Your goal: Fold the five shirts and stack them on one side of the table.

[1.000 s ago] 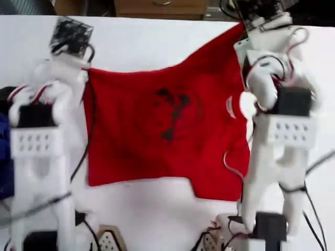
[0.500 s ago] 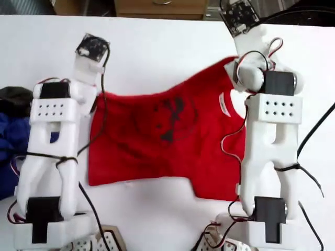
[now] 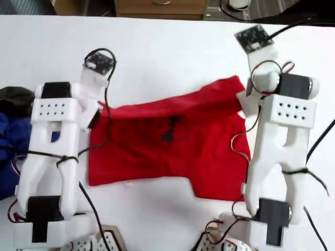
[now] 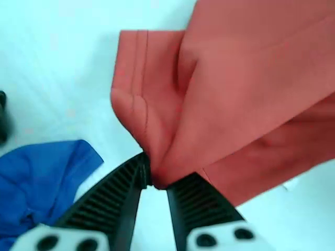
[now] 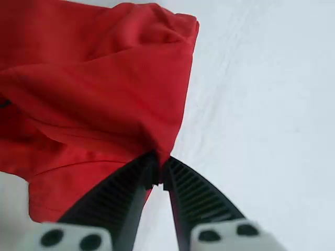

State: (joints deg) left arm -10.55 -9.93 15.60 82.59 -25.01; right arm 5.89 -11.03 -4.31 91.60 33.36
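A red shirt (image 3: 172, 151) with a black print lies across the middle of the white table (image 3: 162, 47), its far edge lifted and folded toward the near side. My left gripper (image 4: 155, 180) is shut on the red shirt (image 4: 246, 89) at its left edge, beside the left arm (image 3: 57, 136). My right gripper (image 5: 158, 178) is shut on the red shirt (image 5: 94, 89) at its right edge, under the right arm (image 3: 277, 136). In the high view both arms' bodies hide the pinched corners.
A blue garment (image 3: 8, 141) and a dark one (image 3: 14, 97) lie at the table's left edge; the blue garment (image 4: 36, 178) also lies near my left gripper. Black cables hang along both arms. The far strip of the table is bare white.
Both arms have drawn back toward the near side, pulling the shirt's far edge over the print. The shirt now lies shorter from front to back.
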